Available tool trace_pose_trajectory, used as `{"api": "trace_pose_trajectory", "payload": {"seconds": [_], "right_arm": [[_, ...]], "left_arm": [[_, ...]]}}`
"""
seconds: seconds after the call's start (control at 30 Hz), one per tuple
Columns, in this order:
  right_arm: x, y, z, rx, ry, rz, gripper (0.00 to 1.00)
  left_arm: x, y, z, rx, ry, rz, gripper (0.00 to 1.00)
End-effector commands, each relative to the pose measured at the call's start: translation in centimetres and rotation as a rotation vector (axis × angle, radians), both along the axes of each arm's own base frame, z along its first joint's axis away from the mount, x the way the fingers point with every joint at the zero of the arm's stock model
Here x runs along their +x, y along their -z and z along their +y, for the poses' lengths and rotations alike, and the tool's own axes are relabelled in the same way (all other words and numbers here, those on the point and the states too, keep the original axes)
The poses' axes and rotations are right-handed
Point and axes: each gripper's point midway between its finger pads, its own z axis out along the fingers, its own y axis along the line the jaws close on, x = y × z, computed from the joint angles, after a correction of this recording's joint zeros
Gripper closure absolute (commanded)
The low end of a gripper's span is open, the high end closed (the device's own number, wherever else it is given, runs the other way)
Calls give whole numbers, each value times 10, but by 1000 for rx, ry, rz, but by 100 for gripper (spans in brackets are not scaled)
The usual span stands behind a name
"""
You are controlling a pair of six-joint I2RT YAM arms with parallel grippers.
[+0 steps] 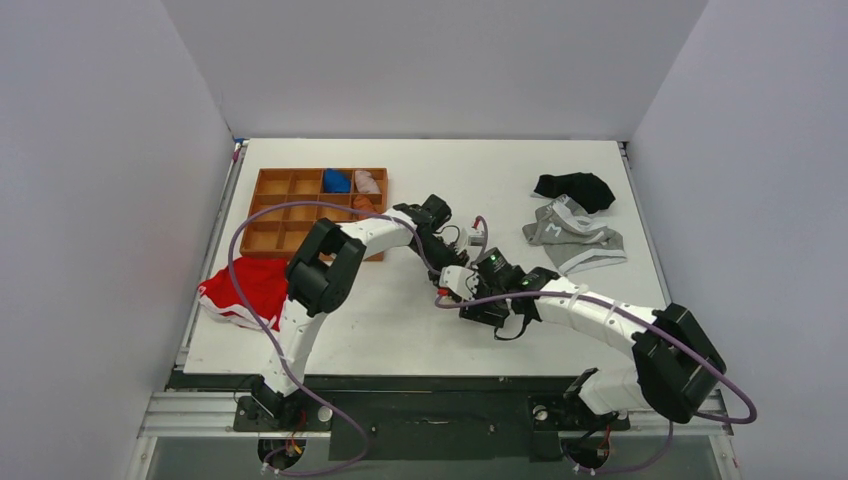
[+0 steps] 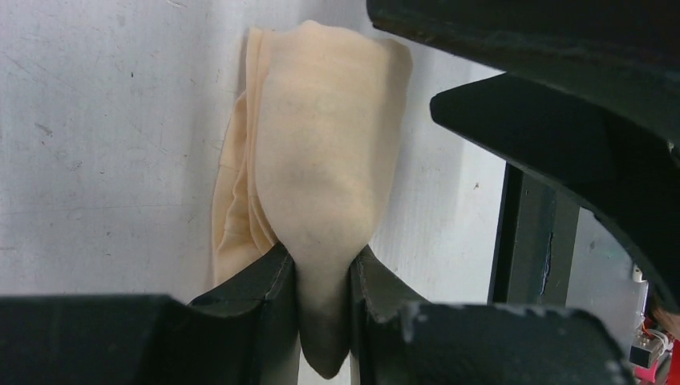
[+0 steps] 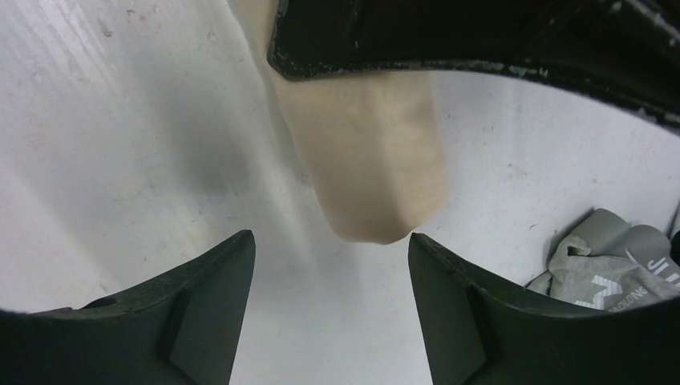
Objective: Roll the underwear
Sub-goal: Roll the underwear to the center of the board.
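Note:
The cream underwear [image 2: 321, 144] is a folded, partly rolled bundle lying on the white table. My left gripper [image 2: 321, 257] is shut on its near end, with the fabric pinched between both fingers. In the right wrist view, the bundle's rounded end [image 3: 369, 160] lies just beyond my right gripper [image 3: 331, 237], which is open and empty with its jaws wide apart and not touching it. In the top view, both grippers meet at the table's middle, left [image 1: 452, 255] and right [image 1: 462, 295], and they hide the underwear.
A wooden compartment tray [image 1: 270, 215] at the back left holds a blue roll [image 1: 336, 181] and a pale roll [image 1: 368, 181]. A red garment [image 1: 243, 290] lies at the left edge. A grey garment [image 1: 572, 238] and a black garment [image 1: 575, 188] lie at the right.

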Motion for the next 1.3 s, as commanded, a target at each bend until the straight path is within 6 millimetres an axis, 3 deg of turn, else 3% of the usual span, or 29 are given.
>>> {"api": "trace_pose_trajectory", "payload": {"seconds": [0.0, 0.53, 0.77, 0.97, 1.17, 1.27], "right_arm": [[29, -20, 22, -5, -45, -160, 34], [46, -14, 40, -56, -93, -215, 34], [46, 1, 45, -76, -108, -176, 38], [43, 14, 47, -96, -113, -119, 56], [37, 24, 47, -105, -116, -63, 92], [33, 29, 43, -116, -112, -28, 100]], "left_arm": [[-24, 83, 50, 312, 36, 30, 100], [-29, 83, 51, 315, 57, 54, 100], [-31, 82, 51, 307, 63, 62, 100], [-31, 80, 50, 296, 67, 65, 100], [-29, 77, 51, 291, 58, 67, 100], [-26, 75, 51, 288, 48, 67, 99]]}}
